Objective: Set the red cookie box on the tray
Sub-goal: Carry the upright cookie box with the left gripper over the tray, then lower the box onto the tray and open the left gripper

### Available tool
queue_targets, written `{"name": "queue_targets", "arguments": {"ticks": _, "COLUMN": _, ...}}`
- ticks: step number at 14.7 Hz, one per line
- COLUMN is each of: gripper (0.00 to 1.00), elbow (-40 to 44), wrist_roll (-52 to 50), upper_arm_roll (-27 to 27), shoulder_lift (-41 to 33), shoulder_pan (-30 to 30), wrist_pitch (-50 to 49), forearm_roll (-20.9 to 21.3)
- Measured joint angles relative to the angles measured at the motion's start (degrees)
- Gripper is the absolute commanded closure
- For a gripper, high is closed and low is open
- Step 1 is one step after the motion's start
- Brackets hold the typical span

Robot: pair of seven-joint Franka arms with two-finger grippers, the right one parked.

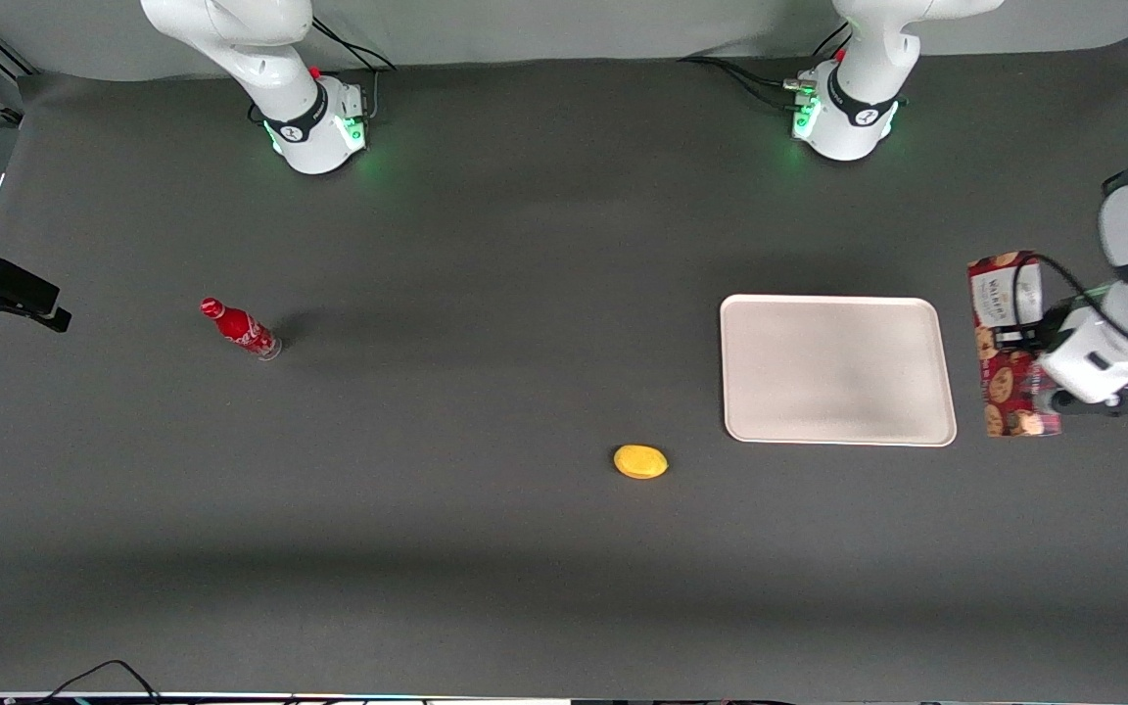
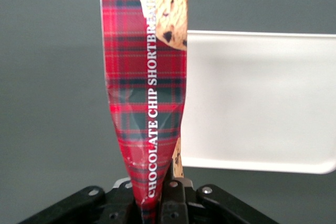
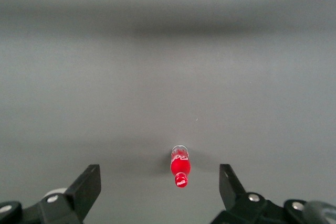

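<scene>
My left gripper (image 1: 1026, 341) is shut on the red cookie box (image 1: 1005, 345), a long dark-red tartan carton printed with cookies and a white label patch. The fingers (image 2: 175, 199) pinch the middle of the box (image 2: 149, 93), which is squeezed flat there. The box sticks out away from the wrist. It is held just off the tray's short edge, toward the working arm's end of the table, not over the tray. The off-white tray (image 1: 836, 370) lies flat with nothing on it and shows beside the box (image 2: 262, 103) in the wrist view.
A yellow oval object (image 1: 640, 461) lies nearer the front camera than the tray, close to its corner. A small red bottle (image 1: 241, 330) stands far toward the parked arm's end of the table, also seen as the red bottle (image 3: 179, 167) in the right wrist view.
</scene>
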Motion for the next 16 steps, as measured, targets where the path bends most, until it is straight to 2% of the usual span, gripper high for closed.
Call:
{"name": "queue_targets", "arguments": {"ticks": 4, "gripper": 1.0, "elbow": -13.49, "wrist_roll": 1.39, "upper_arm_roll": 0.05, "shoulder_lift": 1.45, "shoulder_pan": 0.15, "wrist_pitch": 16.75, "forearm_roll": 0.01}}
{"name": "queue_targets", "arguments": {"ticks": 9, "gripper": 1.0, "elbow": -19.22, "wrist_roll": 3.28, "upper_arm_roll": 0.03, "shoulder_lift": 4.35, "shoulder_pan": 0.15, "wrist_pitch": 27.7, "forearm_roll": 0.01}}
{"name": "queue_targets", "arguments": {"ticks": 10, "gripper": 0.75, "elbow": -19.45, "wrist_roll": 3.9, "upper_arm_roll": 0.04, "shoulder_lift": 4.68, "shoulder_pan": 0.15, "wrist_pitch": 28.72, "forearm_roll": 0.01}}
{"name": "queue_targets", "arguments": {"ticks": 11, "gripper": 0.01, "elbow": -19.47, "wrist_roll": 4.32, "upper_arm_roll": 0.06, "shoulder_lift": 5.03, "shoulder_pan": 0.16, "wrist_pitch": 29.42, "forearm_roll": 0.01}}
{"name": "queue_targets", "arguments": {"ticks": 16, "gripper": 0.0, "elbow": -19.09, "wrist_roll": 5.06, "upper_arm_roll": 0.15, "shoulder_lift": 6.52, "shoulder_pan": 0.23, "wrist_pitch": 31.61, "forearm_roll": 0.01}}
